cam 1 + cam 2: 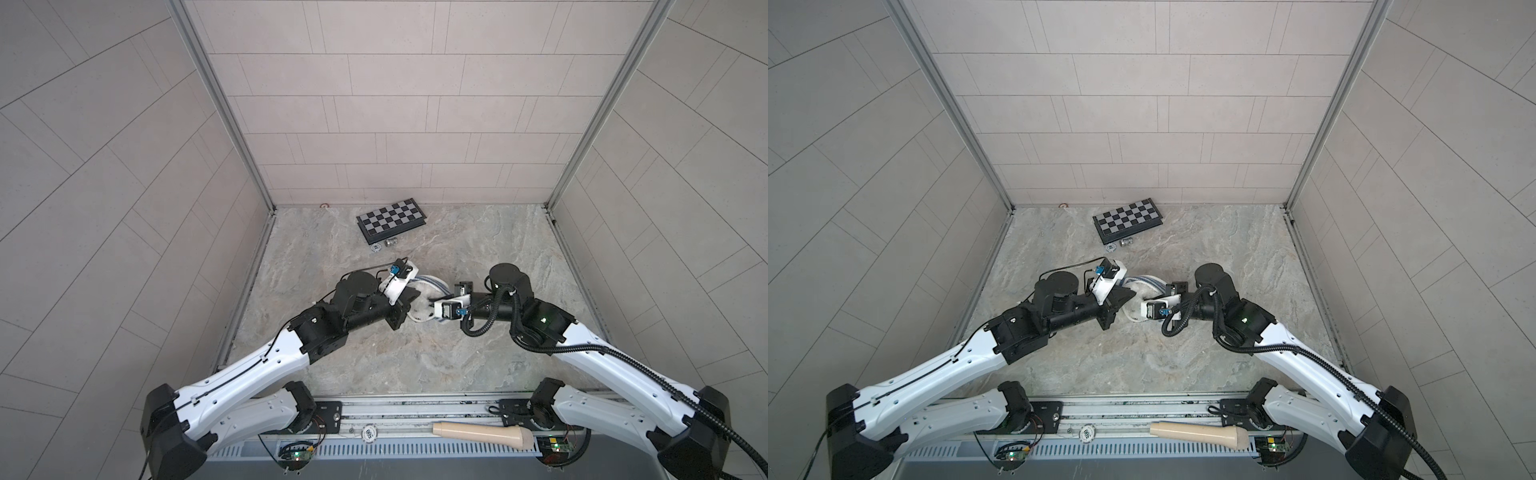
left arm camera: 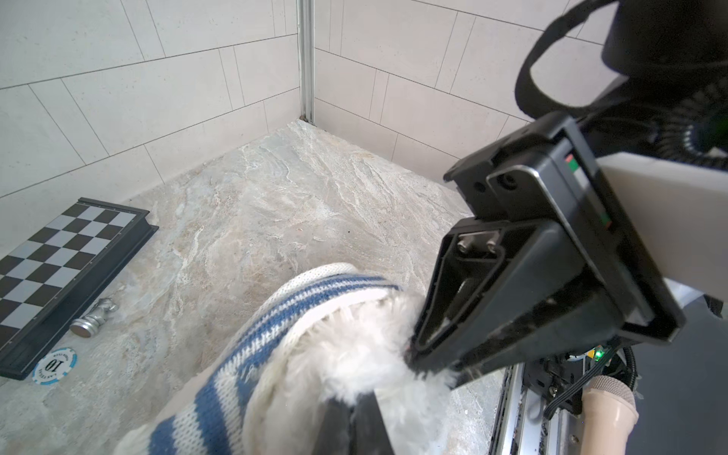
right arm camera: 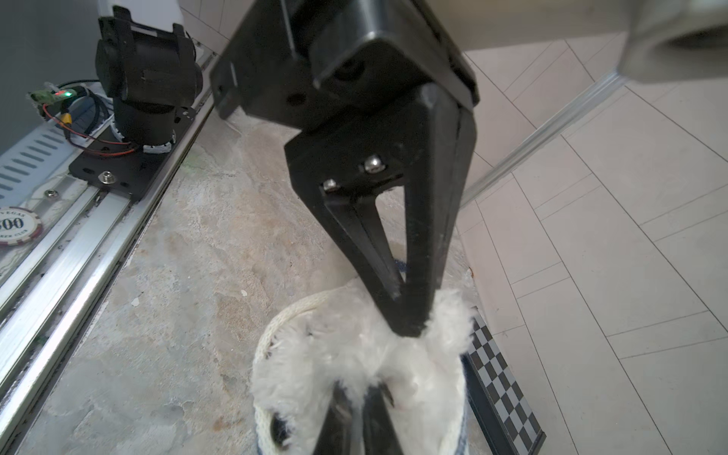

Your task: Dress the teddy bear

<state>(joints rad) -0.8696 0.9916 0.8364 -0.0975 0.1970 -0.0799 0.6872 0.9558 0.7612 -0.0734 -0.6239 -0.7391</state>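
You've got the striped shirt [image 2: 252,338] partly round the teddy bear [image 1: 419,316] at mid-table, with the left gripper [image 3: 409,329] at its 9 o'clock and the right gripper [image 2: 417,354] at its 3 o'clock, both pinched shut on its fur, so pulling the shirt fully into place looks like what's left.

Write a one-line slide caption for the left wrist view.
Left gripper and right gripper pinch the teddy bear inside its striped shirt.
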